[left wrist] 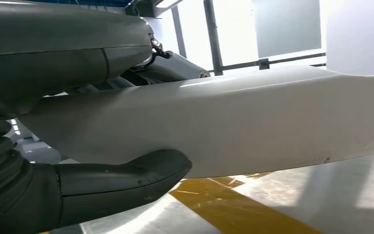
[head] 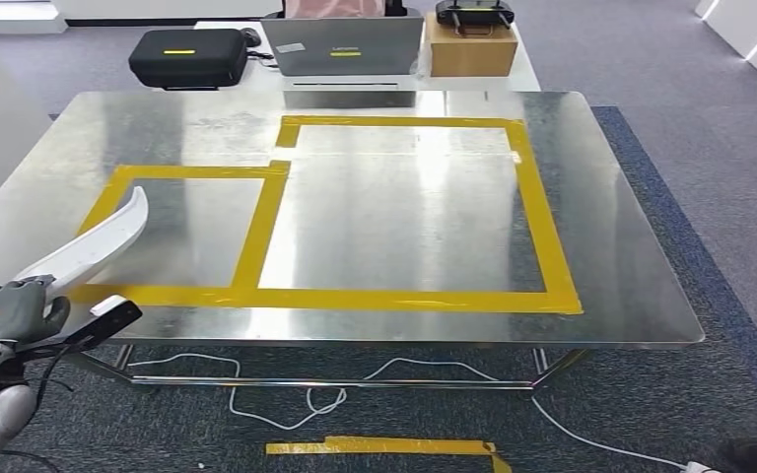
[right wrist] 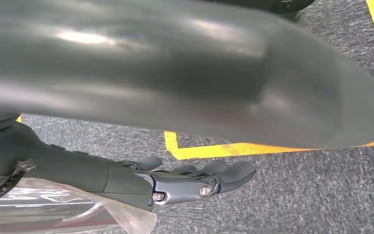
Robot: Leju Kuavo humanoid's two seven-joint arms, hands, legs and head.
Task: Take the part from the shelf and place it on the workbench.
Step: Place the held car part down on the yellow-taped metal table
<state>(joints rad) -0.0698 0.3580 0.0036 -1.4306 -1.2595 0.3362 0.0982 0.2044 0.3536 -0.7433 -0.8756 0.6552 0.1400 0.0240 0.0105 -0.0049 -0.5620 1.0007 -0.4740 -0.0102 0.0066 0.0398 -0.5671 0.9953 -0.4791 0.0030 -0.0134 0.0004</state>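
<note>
The part (head: 94, 244) is a long, curved white shell. My left hand (head: 10, 307) grips its near end at the front left corner of the metal workbench (head: 611, 227). The far end of the part reaches over the small yellow-taped square (head: 266, 212). In the left wrist view the thumb (left wrist: 121, 183) presses the underside of the white part (left wrist: 253, 122), with yellow tape on the bench just beyond. My right hand (right wrist: 199, 183) hangs over grey carpet with its fingers lightly curled and nothing in them.
A larger yellow-taped rectangle (head: 542, 217) fills the middle and right of the bench. Behind it stand a black case (head: 187, 56), a laptop (head: 343, 44) and a cardboard box (head: 470, 49). White cable (head: 306, 394) and a yellow tape strip (head: 384, 446) lie on the carpet under the bench.
</note>
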